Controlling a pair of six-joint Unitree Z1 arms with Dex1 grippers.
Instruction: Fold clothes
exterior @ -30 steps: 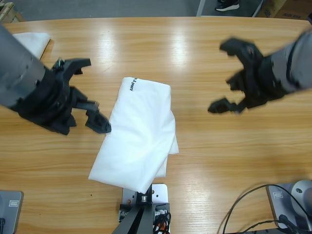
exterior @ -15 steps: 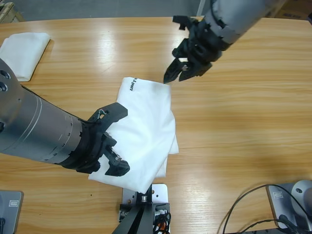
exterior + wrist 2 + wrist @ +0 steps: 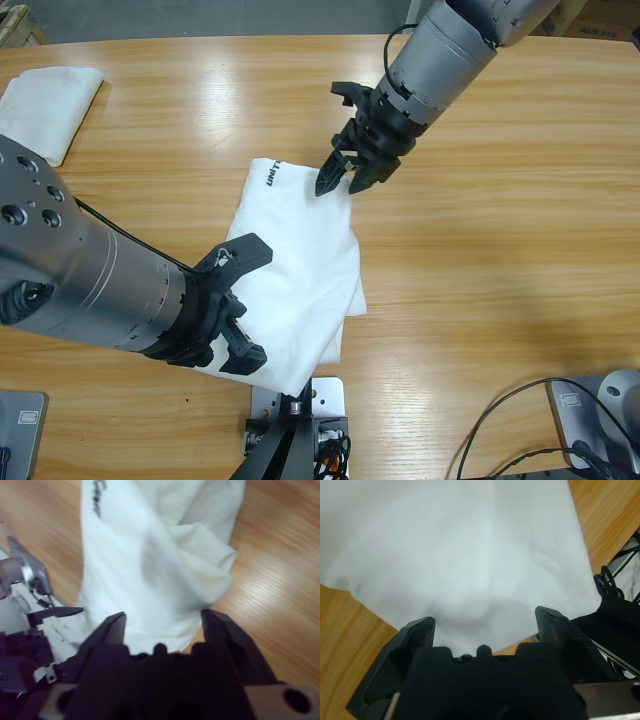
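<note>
Both grippers, left (image 3: pixel 232 305) and right (image 3: pixel 345 172), hang unclenched over the folded white T-shirt's (image 3: pixel 295 270) near and far edges, limp cloth likely best pinched at its corners.

Both arms (image 3: pixel 80 285) silver-grey cylinders w/ round screw holes, each ending in black two-jawed hand (image 3: pixel 352 166).

Long wooden table (image 3: pixel 520 250), black cables (image 3: pixel 510 420) at its near edge

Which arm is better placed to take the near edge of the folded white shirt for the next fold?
Left, probably. The left end effector sits open over the near edge of the shirt; the right end effector is at its far corner.
</note>
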